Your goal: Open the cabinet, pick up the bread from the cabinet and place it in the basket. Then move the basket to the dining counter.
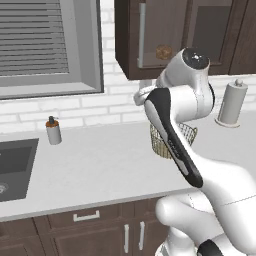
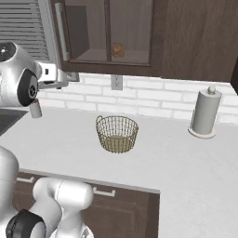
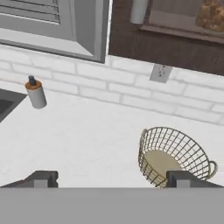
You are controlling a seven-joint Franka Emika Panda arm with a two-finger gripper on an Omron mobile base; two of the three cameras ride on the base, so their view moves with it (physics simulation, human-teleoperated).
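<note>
Grey worktop (image 2: 186,167) carries the wire basket (image 2: 116,134) below the dark cabinet (image 2: 139,32), where the bread (image 2: 117,50) sits on its shelf. Below the cabinet's handle (image 2: 62,31), the tool (image 3: 111,178) hangs released, grasping nothing.

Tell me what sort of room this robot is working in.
Most likely a home kitchen, rendered. A dark sink is set into the pale grey worktop, dark brown wooden wall cabinets with glass-panelled doors hang above a white brick backsplash, and an upright grey paper-towel roll stands on the worktop.
</note>
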